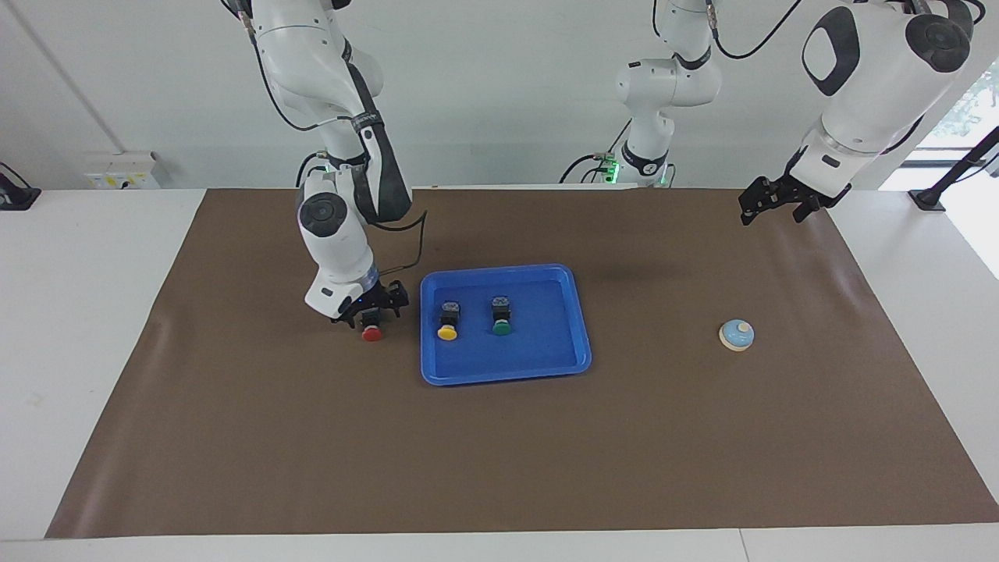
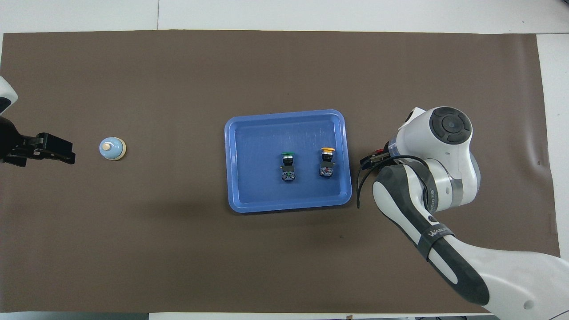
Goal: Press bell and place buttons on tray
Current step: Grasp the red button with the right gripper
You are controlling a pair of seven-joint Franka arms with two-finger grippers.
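Note:
The blue tray [image 1: 584,361] [image 2: 229,133] lies mid-table and holds the yellow button [image 1: 447,322] [image 2: 327,162] and the green button [image 1: 500,317] [image 2: 287,166]. The red button [image 1: 372,333] stands on the mat beside the tray, toward the right arm's end. My right gripper [image 1: 374,311] is low over it, open, with a finger on each side of the button's black body. In the overhead view the wrist hides most of that button. The bell [image 1: 736,334] [image 2: 112,148] sits toward the left arm's end. My left gripper [image 1: 778,204] [image 2: 52,149] waits open in the air beside the bell.
A brown mat [image 1: 499,453] covers most of the white table [image 1: 86,312]. A black cable loops from the right wrist above the mat next to the tray's rim. A white box sits at the table's edge nearest the robots, at the right arm's end.

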